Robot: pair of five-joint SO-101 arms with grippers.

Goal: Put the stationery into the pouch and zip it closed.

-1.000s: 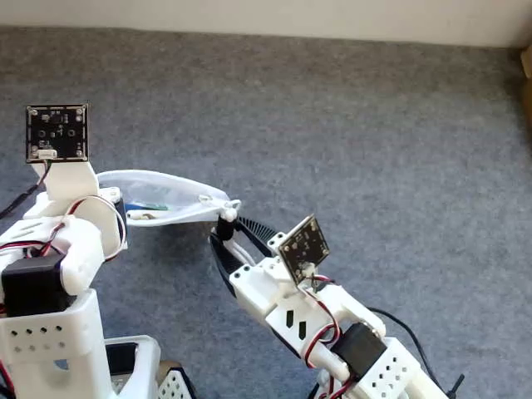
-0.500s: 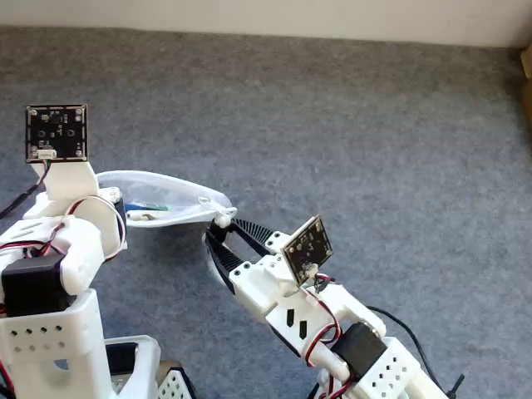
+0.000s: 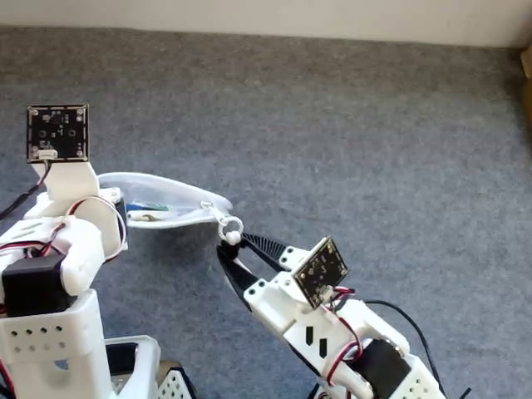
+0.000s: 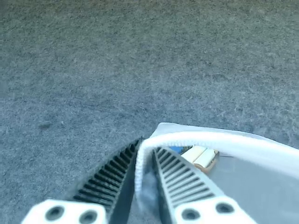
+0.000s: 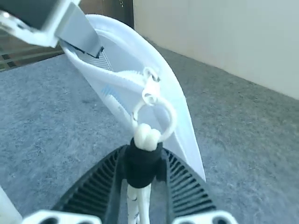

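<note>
The grey carpeted tabletop (image 3: 374, 125) spreads under and all around the pouch. The left arm (image 3: 58, 249) stands at one end of the pouch and the right arm (image 3: 332, 324) reaches toward its other end, each with a small black camera board above the wrist. The pouch (image 3: 174, 187) is white and translucent, held off the carpet between the two arms, with its mouth gaping open along the top.

The left gripper (image 4: 145, 144) is clamped on the pouch's rim, its ribbed black jaws pressed on either side of the white zip tape. The right gripper (image 5: 140, 154) sits just off the pouch's other end, closed on the pull cord (image 5: 140, 163), pinching the cord's black bead with a white knot just above the jaws. The cord hangs from a clear ring (image 5: 156, 116) that is hooked into the zip slider (image 5: 149, 86) on the pouch's edge.

The stationery (image 3: 150, 212) lies inside the pouch, near the left gripper's end: a pale block and something blue. Any print on these is too small to read.
</note>
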